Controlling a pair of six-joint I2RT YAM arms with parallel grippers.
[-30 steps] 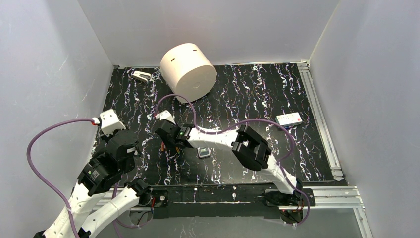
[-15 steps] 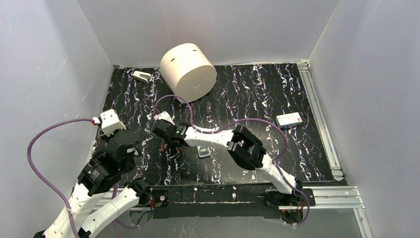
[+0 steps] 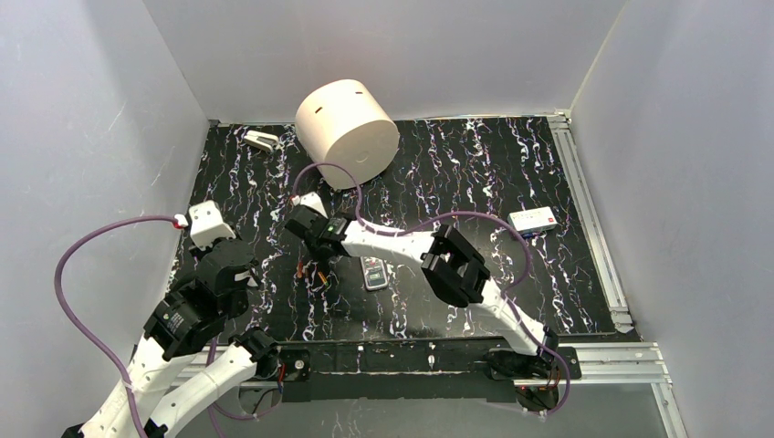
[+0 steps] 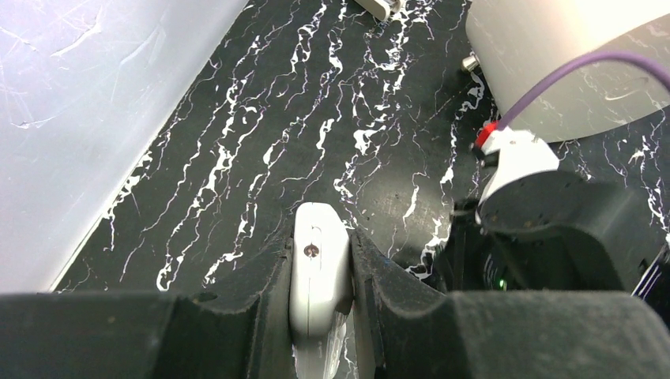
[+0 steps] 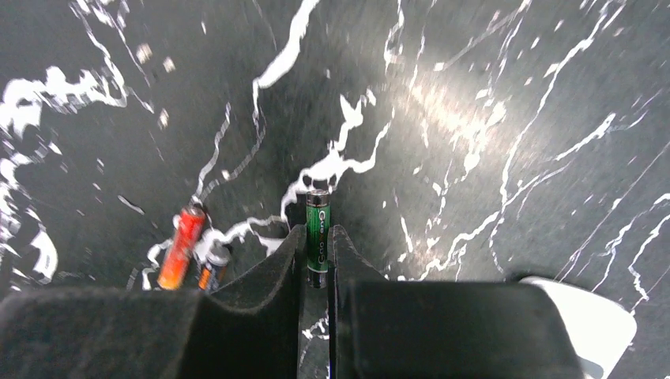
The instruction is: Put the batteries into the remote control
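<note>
My right gripper [image 5: 317,230] is shut on a green battery [image 5: 318,229], whose tip sticks out past the fingertips just over the black marbled table [image 5: 490,95]. Two orange-red batteries [image 5: 181,247] [image 5: 212,267] lie on the table just left of it; from above they show as orange specks [image 3: 303,267] below the right gripper [image 3: 312,239]. My left gripper [image 4: 320,234] is shut on a small white plastic piece [image 4: 318,264], held end-on at the table's left side. In the top view the remote lies in plain sight by the right gripper.
The grey-white remote control lies right of the batteries, its corner showing in the right wrist view [image 5: 592,324]. A cream cylinder [image 3: 347,132] stands at the back, a small white item [image 3: 261,140] at back left, a white box [image 3: 534,220] at right.
The right gripper's jaws have closed on the green battery, and the gripper has shifted slightly toward the back of the table. The left arm has barely moved.
</note>
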